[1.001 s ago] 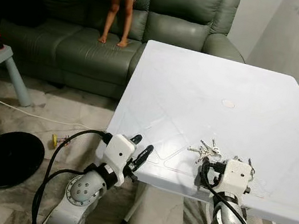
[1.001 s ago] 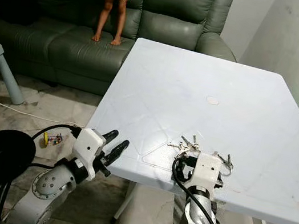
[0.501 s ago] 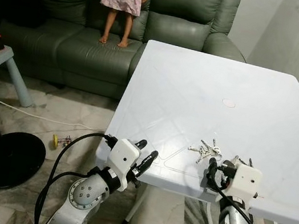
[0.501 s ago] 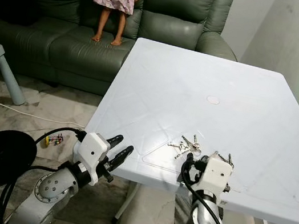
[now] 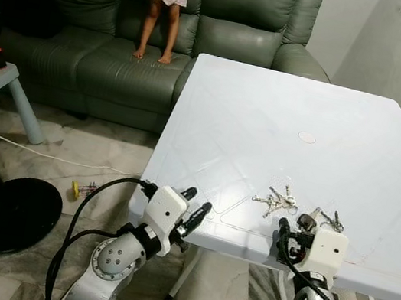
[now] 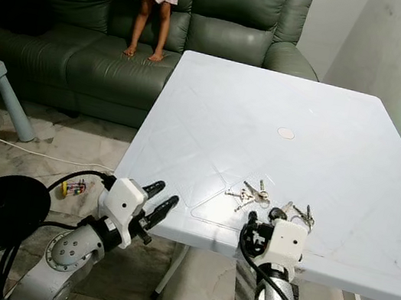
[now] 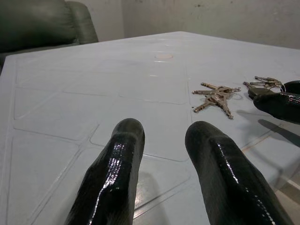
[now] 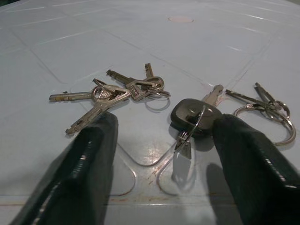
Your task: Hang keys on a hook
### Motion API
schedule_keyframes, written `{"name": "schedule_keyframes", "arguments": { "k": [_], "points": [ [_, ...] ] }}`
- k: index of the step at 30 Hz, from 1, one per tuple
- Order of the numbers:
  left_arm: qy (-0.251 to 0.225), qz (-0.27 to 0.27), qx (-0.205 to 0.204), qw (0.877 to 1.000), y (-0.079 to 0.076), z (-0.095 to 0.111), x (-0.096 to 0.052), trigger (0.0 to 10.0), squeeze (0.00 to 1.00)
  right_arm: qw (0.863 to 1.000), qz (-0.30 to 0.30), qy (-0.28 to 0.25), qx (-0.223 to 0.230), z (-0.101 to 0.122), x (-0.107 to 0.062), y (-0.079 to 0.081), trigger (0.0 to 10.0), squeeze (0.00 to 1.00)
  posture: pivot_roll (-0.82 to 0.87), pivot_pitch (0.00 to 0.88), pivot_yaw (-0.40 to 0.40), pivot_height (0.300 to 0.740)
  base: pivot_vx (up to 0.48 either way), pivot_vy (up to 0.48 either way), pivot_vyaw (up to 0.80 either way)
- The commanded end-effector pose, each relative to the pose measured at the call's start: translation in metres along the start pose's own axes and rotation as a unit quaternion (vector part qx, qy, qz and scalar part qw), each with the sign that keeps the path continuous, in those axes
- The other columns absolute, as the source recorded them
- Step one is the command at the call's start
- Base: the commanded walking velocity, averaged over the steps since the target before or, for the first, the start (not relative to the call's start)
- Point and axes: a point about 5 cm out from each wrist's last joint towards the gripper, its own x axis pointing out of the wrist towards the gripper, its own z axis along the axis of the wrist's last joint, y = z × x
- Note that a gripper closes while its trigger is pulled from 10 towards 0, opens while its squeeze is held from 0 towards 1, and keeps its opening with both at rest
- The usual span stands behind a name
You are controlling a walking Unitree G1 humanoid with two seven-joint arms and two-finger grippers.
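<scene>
A white plastic table (image 5: 282,126) stands before a green sofa (image 5: 84,60). Near the table's front edge, about midway along it, lie two sets of keys: a fanned bunch of silver keys (image 8: 112,91) and, just beside it on the right, a black-headed key (image 8: 194,115) with further keys on rings (image 8: 267,110).

The right gripper (image 8: 164,164) sits at the front edge, its two black fingers spread wide and low over the tabletop — the black-headed key lies between them, the silver bunch just ahead of one finger (image 8: 89,154). It has hold of nothing.

The left gripper (image 7: 164,145) is at the front edge nearer the left corner, fingers parted and empty, pointing across the table toward the keys.

A person (image 5: 164,4) stands barefoot on the sofa seat. On the tiled floor to the left sits a round black base (image 5: 14,214).
</scene>
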Motion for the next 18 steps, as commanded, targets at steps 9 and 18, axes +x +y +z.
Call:
{"name": "schedule_keyframes", "arguments": {
  "k": [9, 18],
  "points": [
    [-0.01, 0.0, 0.014, 1.0, -0.0014, 0.0058, -0.0011, 10.0, 0.0, 1.0, -0.008, -0.003, -0.002, 0.0032, -0.0006, 0.0002, 0.0, 0.0, 0.09, 0.0, -0.042, 0.736, 0.0, 0.0, 0.0],
    [-0.009, 0.001, 0.016, 1.0, -0.0005, 0.0062, -0.0007, 10.0, 0.0, 1.0, -0.02, -0.003, -0.009, 0.0028, -0.0014, -0.0008, 0.0, 0.0, 0.08, 0.0, -0.038, 0.736, 0.0, 0.0, 0.0]
  ]
}}
